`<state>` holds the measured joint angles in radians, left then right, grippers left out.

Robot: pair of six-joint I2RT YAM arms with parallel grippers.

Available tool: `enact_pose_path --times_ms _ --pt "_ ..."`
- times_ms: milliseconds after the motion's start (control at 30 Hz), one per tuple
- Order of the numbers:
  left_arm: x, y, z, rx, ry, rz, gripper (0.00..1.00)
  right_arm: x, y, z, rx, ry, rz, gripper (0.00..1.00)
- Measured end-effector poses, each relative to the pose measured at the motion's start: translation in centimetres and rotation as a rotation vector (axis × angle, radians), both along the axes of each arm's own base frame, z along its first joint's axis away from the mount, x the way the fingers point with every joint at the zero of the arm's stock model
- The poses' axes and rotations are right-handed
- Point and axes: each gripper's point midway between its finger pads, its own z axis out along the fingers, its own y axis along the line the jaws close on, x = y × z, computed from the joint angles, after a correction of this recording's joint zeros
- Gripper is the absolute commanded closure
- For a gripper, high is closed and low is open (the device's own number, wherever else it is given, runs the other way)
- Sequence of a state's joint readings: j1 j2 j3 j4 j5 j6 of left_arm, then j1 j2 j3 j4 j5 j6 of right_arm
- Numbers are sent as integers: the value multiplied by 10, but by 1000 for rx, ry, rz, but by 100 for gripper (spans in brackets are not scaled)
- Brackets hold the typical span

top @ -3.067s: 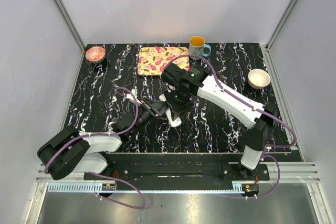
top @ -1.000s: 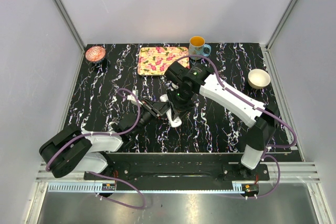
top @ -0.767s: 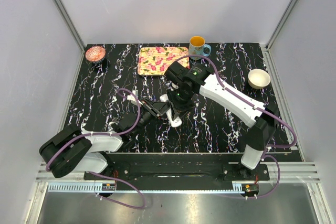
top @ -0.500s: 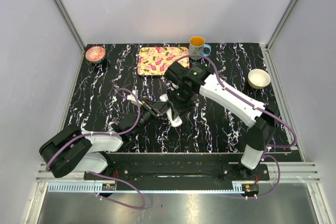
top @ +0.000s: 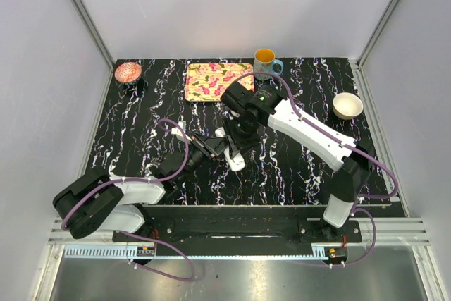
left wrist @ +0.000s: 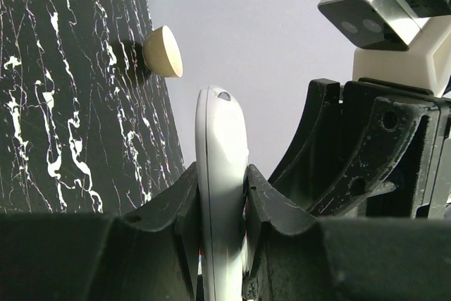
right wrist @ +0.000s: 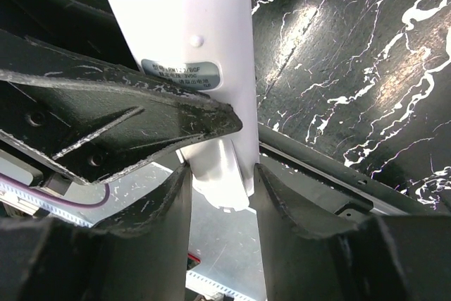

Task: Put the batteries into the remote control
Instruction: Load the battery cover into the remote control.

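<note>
The white remote control (top: 237,161) is held off the table at mid-table between both grippers. My left gripper (top: 220,147) is shut on it; in the left wrist view the remote (left wrist: 222,139) stands edge-on, clamped between the jaws (left wrist: 222,181). My right gripper (top: 237,139) comes from above. In the right wrist view the remote's back with its label (right wrist: 187,26) faces the camera, and its end sits between my right gripper's (right wrist: 220,177) opening fingers. The left fingers (right wrist: 106,114) cross the remote's back. The batteries are hidden.
A flowered tray (top: 211,81) and an orange-filled mug (top: 265,61) stand at the back. A white bowl (top: 347,106) is at the right, also in the left wrist view (left wrist: 163,52). A pink bowl (top: 127,72) sits back left.
Since three seconds ago my right gripper has shifted slightly towards the back right over the remote. In the last second both arms and the remote have barely moved.
</note>
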<state>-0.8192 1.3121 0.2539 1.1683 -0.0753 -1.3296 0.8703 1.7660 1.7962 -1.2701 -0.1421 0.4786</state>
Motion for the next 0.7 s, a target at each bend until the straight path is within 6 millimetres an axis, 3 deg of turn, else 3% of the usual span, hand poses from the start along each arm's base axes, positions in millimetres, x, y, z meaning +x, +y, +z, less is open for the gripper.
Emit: enact_pose_path --times_ms 400,700 --pt "-2 -4 0 -30 18 -17 100 6 2 6 26 -24 -37 41" --pt "-2 -6 -3 -33 23 -24 100 5 6 28 108 -59 -44 36"
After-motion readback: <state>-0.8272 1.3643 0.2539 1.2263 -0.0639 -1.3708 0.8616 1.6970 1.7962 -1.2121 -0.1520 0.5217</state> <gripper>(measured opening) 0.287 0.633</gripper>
